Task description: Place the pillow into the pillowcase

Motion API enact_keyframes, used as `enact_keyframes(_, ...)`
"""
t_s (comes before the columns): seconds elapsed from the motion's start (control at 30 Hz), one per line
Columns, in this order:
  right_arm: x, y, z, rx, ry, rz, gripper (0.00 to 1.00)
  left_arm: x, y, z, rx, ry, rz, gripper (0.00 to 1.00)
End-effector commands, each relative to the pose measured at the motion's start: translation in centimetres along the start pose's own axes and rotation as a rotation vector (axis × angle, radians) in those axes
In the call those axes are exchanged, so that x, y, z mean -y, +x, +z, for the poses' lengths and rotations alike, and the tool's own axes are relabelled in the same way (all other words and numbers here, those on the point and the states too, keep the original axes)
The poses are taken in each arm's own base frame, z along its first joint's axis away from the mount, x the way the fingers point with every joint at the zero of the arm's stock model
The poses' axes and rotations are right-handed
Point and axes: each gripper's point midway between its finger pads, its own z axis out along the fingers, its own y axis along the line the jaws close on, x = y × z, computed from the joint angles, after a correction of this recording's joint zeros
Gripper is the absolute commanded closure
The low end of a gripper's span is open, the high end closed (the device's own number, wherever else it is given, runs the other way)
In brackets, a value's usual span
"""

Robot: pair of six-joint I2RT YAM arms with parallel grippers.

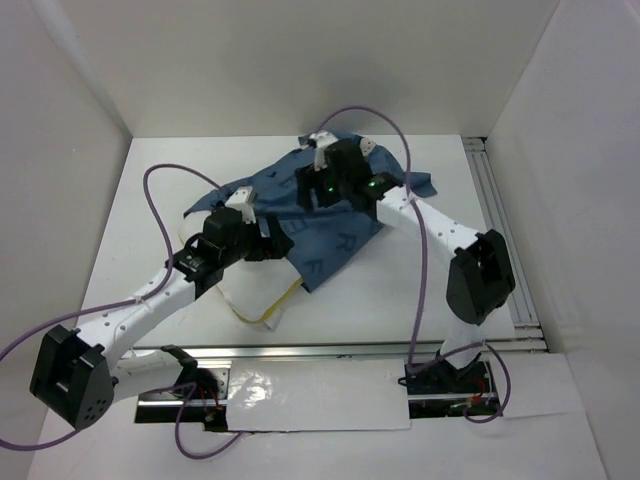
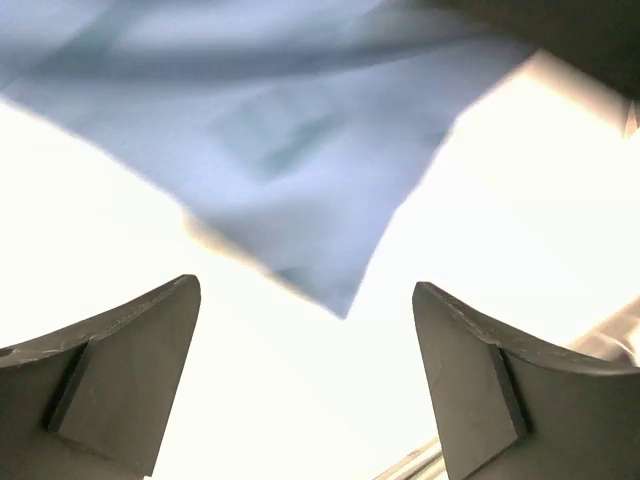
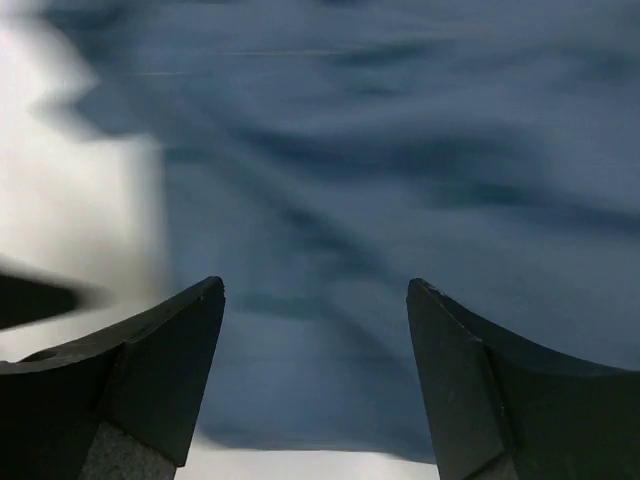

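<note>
- The pillow lies at the pillowcase's near-left edge. Its white corner with yellow piping sticks out toward the arm bases.
- The rest of the pillow runs in beneath the blue cloth and the left arm. I cannot tell from here whether it is inside the pillowcase or merely under it.
- The pillowcase lies rumpled and spread flat on the table. It is dark blue with darker letters showing on its near part.
- The left gripper hangs over the pillowcase's left edge, just where blue cloth meets white pillow.
- In the left wrist view the left gripper has its jaws spread wide, released, with nothing between them. A pointed corner of the pillowcase hangs just beyond the fingers, over a washed-out white surface.
- The right gripper is over the pillowcase's far part, pointing down at the cloth.
- In the right wrist view the right gripper also has its jaws apart and grips nothing. The pillowcase fills the view beyond its fingers, blurred and creased, with a white patch to its left.
- Purple cables loop from both arms, one left of the pillowcase and one arching over its far edge.
- A metal rail runs along the table edge well to the right of the pillowcase.
</note>
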Motion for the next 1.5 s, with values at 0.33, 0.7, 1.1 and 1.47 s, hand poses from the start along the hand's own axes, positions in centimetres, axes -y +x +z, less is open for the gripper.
enact_keyframes(0.33,19.6,4.5,-1.5,-0.237,0.429,-0.138,0.16,-8.9,7.6,-2.1,-0.187,-0.357,-0.144,0.0)
enact_keyframes(0.7,18.2,8.8,-0.3,-0.325,0.329,-0.077,0.64,-11.8,12.4,0.8,-0.376,-0.48,-0.117,0.66)
enact_keyframes(1.1,5.3,4.1,-0.7,-0.166,0.067,-0.125,1.0,-2.2,3.8,1.5,-0.068,-0.019,-0.056,1.0)
enact_keyframes(1.47,-6.7,2.2,-3.3,-0.082,-0.294,-0.123,1.0,3.9,-4.3,-1.9,0.184,0.19,-0.019,1.0)
